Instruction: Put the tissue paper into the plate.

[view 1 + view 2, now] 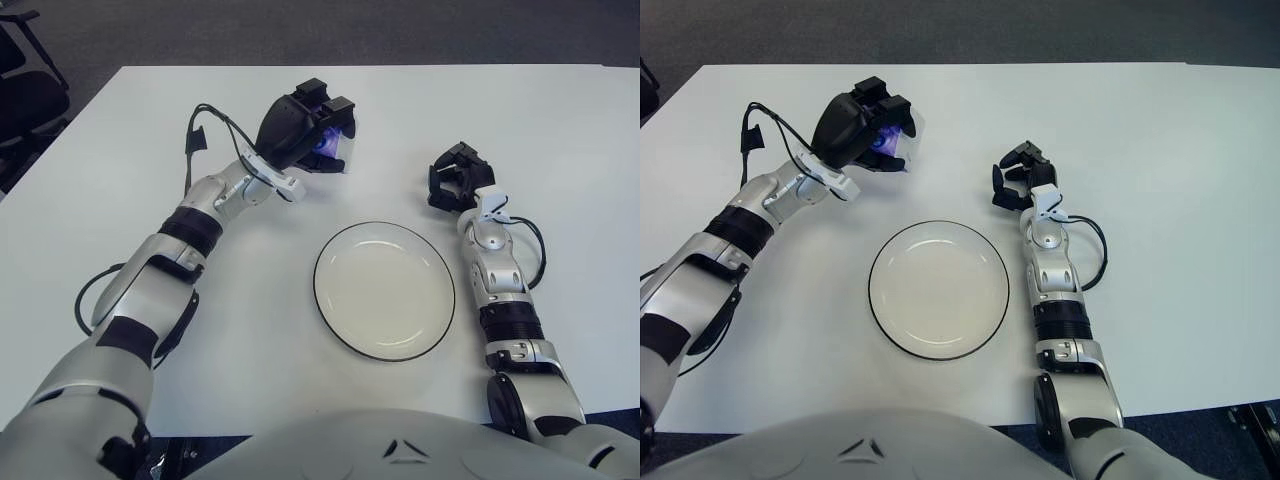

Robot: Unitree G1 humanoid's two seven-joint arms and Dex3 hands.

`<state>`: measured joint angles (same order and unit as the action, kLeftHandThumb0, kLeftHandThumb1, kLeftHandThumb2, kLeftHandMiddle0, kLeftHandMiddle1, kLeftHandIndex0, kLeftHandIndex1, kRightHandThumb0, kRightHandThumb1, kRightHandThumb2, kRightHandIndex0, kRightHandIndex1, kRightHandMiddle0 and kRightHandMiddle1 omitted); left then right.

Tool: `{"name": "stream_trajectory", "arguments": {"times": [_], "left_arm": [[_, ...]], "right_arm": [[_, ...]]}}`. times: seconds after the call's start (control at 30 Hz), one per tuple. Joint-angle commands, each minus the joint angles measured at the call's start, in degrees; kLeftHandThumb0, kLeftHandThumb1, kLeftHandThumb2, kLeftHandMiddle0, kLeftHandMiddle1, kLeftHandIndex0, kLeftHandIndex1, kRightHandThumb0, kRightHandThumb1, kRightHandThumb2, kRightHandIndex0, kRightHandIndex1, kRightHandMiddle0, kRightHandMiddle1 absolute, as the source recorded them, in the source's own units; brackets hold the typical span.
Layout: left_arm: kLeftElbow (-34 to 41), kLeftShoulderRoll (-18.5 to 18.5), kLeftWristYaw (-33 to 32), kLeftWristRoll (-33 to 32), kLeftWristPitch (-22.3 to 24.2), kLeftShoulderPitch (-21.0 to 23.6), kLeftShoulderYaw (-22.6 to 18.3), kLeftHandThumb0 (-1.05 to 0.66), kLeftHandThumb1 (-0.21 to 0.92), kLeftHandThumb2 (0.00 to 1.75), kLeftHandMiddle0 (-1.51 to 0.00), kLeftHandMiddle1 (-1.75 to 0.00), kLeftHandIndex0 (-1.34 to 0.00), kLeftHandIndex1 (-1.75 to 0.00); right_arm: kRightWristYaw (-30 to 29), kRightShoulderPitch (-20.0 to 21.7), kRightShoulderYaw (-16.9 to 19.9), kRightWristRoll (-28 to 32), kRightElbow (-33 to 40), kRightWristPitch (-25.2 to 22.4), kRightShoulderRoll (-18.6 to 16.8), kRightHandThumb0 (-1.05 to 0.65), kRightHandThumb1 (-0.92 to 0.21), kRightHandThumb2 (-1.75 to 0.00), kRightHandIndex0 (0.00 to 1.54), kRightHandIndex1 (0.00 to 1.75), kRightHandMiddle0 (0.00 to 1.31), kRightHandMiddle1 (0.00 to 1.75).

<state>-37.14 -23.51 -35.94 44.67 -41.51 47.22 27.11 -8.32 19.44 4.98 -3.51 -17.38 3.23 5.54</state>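
Fingers of left hand (312,128) clasp crinkly tissue pack (340,150) beyond round plate (384,290).

No text, label, brand, number or sign can be read anywhere in either view. The only mark that comes near one is a small dark, arrow-like shape on the robot's grey torso (405,452) at the bottom centre of the frame, and it is possibly a moulded emblem, with no letters to make out. The plate (384,290) in the lower middle carries just a plain dark rim line, and the white table (520,110) bears no print.
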Motion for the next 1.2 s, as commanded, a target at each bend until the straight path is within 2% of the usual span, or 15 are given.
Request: {"name": "stream_trajectory", "arguments": {"times": [0.0,0.33,0.67,0.73,0.93,1.07,1.17], "left_arm": [[2.12,-0.18,-1.23,0.89,-0.95,-1.07,-1.22,-0.46,0.6,1.07,-1.37,-1.75,-1.1,-1.75],[7.02,-0.36,-0.91,1.03,-4.55,-2.01,-2.98,-0.44,0.54,1.1,-1.34,-1.75,-1.08,-1.75],[13.69,1.11,10.66,-10.68,-9.35,-6.12,-5.79,-0.43,0.49,1.15,-1.33,-1.75,-1.09,-1.75],[14.6,1.28,13.51,-12.97,-10.01,-6.66,-5.97,-0.42,0.48,1.15,-1.33,-1.75,-1.1,-1.75],[19.11,1.7,27.89,-26.23,-11.35,-8.16,-3.52,-0.38,0.44,1.2,-1.34,-1.75,-1.11,-1.75],[20.41,1.83,36.91,-34.36,-11.22,-8.7,-2.32,-0.34,0.4,1.24,-1.33,-1.75,-1.11,-1.75],[21.27,1.44,44.35,-41.21,-10.8,-9.09,-0.99,-0.29,0.37,1.29,-1.32,-1.75,-1.11,-1.75]], "right_arm": [[0.38,-5.54,-0.16,0.35,-3.24,-0.23,-1.13,-0.44,-0.43,-1.17,1.15,1.75,0.52,1.75],[1.31,-5.37,-0.27,0.44,-3.67,0.36,-1.17,-0.44,-0.44,-1.16,1.14,1.75,0.52,1.75],[0.96,-5.01,-0.16,0.48,-4.18,0.13,-1.57,-0.44,-0.43,-1.18,1.16,1.75,0.53,1.75],[0.75,-4.92,-0.16,0.38,-4.34,0.09,-1.61,-0.45,-0.42,-1.18,1.16,1.75,0.53,1.75],[0.0,-4.82,-0.35,0.02,-4.24,0.03,-1.84,-0.45,-0.42,-1.19,1.15,1.75,0.53,1.75],[-0.53,-5.3,-0.76,0.2,-2.41,-0.91,-2.87,-0.45,-0.41,-1.2,1.11,1.75,0.54,1.75],[-1.82,-6.36,-1.49,0.19,1.87,-2.79,-4.66,-0.46,-0.38,-1.23,1.09,1.75,0.56,1.75]]}}
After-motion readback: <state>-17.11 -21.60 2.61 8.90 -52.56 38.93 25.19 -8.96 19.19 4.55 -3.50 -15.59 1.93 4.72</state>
